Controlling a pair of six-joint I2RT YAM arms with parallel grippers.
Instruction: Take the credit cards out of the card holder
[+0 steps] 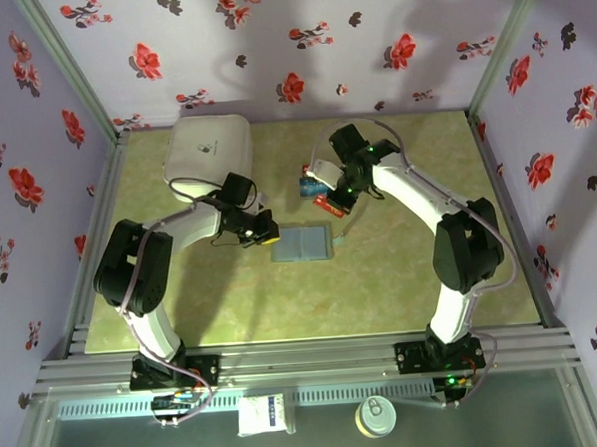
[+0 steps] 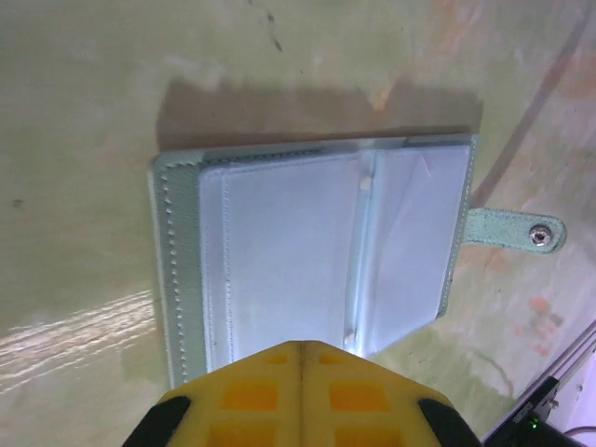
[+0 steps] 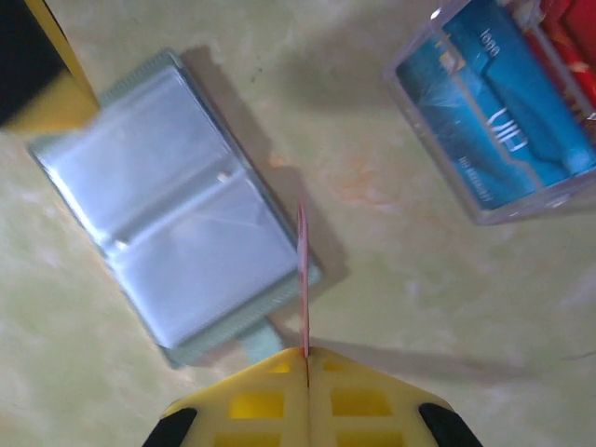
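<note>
1. Card holder (image 1: 302, 243) lies open and flat, mid-counter (image 1: 382, 289).
2. My left jaws: closed, empty, tips over its edge.
3. My right jaws: closed on a red credit card (image 3: 303, 279), edge-on, beside the holder.
4. Blue credit card (image 3: 494, 102) sits in a clear tray (image 3: 430, 130), apart.

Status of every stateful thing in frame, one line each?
card holder: open flat, sleeves look empty
left hand: shut, tips at the card holder's edge
right hand: shut on red card
red card: held edge-on, out of the holder
blue card: out, seen through clear plastic piece
</note>
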